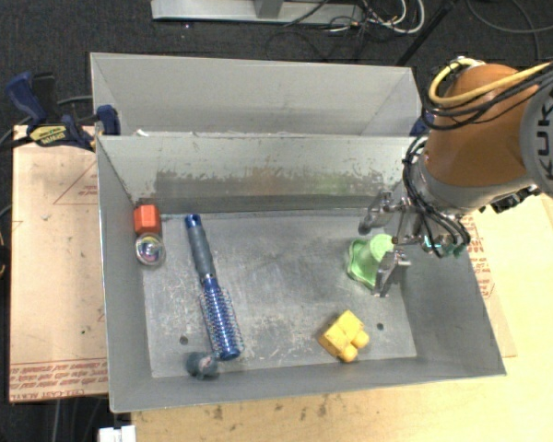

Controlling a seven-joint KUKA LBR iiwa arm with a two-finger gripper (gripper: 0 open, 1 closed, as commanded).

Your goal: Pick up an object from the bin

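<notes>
- A grey metal bin (258, 164) is seen from above in the middle of the frame, its floor scuffed and scratched
- The arm (475, 145) (orange-covered at the wrist, with cables looped over it) is seen entering from the upper right of the frame and is bent down towards the right part of the bin floor
- The gripper (387, 267) is found low over the right-centre of the bin, right at a pale green translucent thing (364, 258), which lies on the floor not far from the right wall
- The green thing is partly covered by the gripper along its right side. Whether it is clasped cannot be told, nor whether the claw is released or clenched
- A yellow block (344, 336) with a notched outline is seen below and to the left of the gripper, in the lower right of the floor, apart from the green thing
- A blue brush (212, 293) is laid lengthwise in the left half of the bin, smooth handle towards the top of the frame and bristled end towards the bottom
- A small dark grey thing (201, 366) is seen just at the brush's lower end, in the lower left corner
- An orange-red block (146, 217) is set in the upper left corner of the floor, with a shiny silver round thing (150, 250) just below it
</notes>
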